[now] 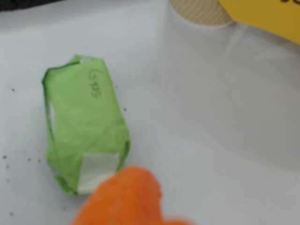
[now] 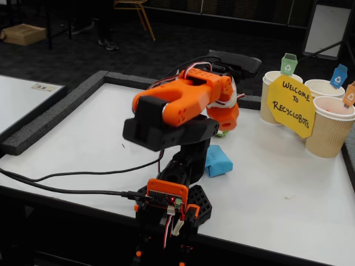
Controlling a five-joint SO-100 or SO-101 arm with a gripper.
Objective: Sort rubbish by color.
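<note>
We log sorting unfinished: green lump (image 1: 84,126) left-centre in wrist view and blue lump (image 2: 217,160) mid-frame in fixed view lie uncupped; gripper (image 1: 129,199) opening indeterminable.

Wrist view's soft and blurry all over, worst on the orange gripper (image 1: 129,199) up close; fixed view's sharp, evenly lit, faint shadows.
</note>
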